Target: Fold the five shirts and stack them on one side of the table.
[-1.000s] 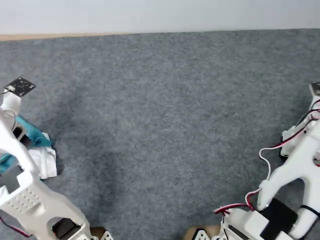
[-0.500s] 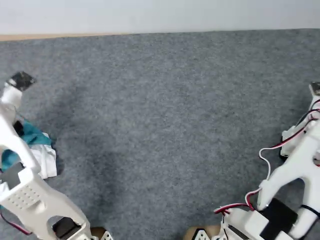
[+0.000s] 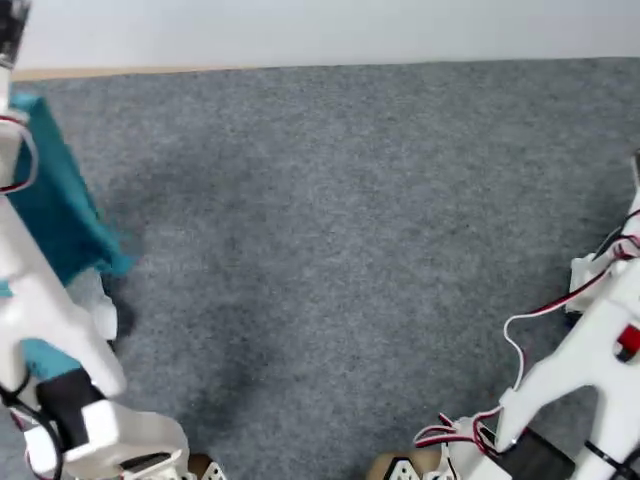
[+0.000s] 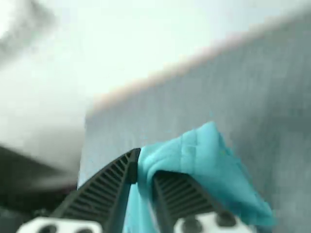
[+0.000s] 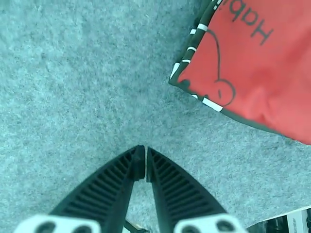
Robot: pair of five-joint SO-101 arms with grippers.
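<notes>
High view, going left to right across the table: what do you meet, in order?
teal shirt → bare grey mat → right arm

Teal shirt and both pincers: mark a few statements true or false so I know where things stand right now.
1. The left pincer is shut on the teal shirt. True.
2. The right pincer grips the red shirt. False: it is shut on nothing, over the grey mat, with the red shirt apart from it.
3. The teal shirt lies flat mid-mat. False: it hangs from the left pincer, at the mat's edge.
4. A white garment lies on the mat near the left arm. True.
</notes>
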